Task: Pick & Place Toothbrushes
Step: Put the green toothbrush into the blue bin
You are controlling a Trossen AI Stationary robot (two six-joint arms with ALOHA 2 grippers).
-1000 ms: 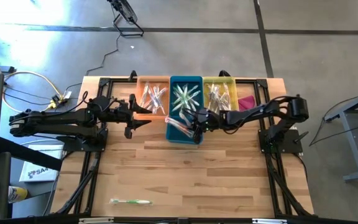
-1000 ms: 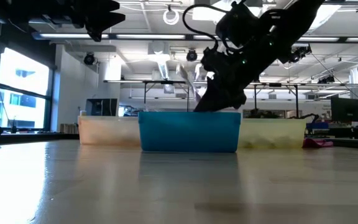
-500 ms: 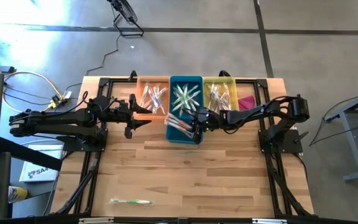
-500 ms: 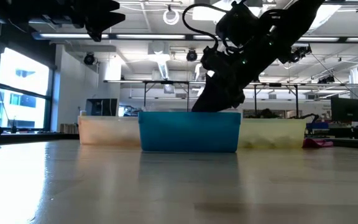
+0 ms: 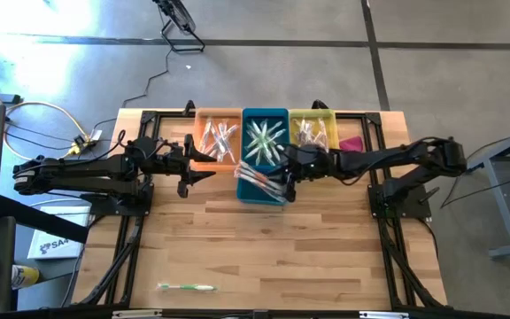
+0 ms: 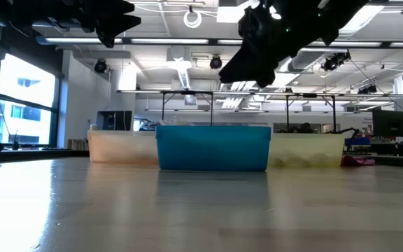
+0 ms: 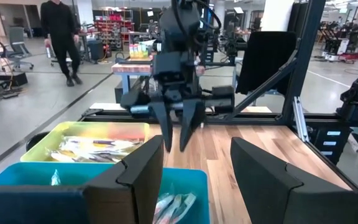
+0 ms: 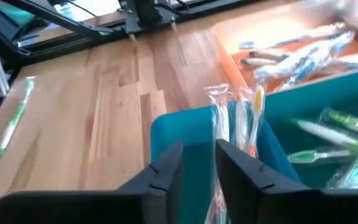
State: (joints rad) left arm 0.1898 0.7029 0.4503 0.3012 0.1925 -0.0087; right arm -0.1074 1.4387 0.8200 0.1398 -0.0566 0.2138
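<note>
The right gripper [image 6: 247, 66] has risen clear above the blue bin [image 6: 213, 148].
</note>
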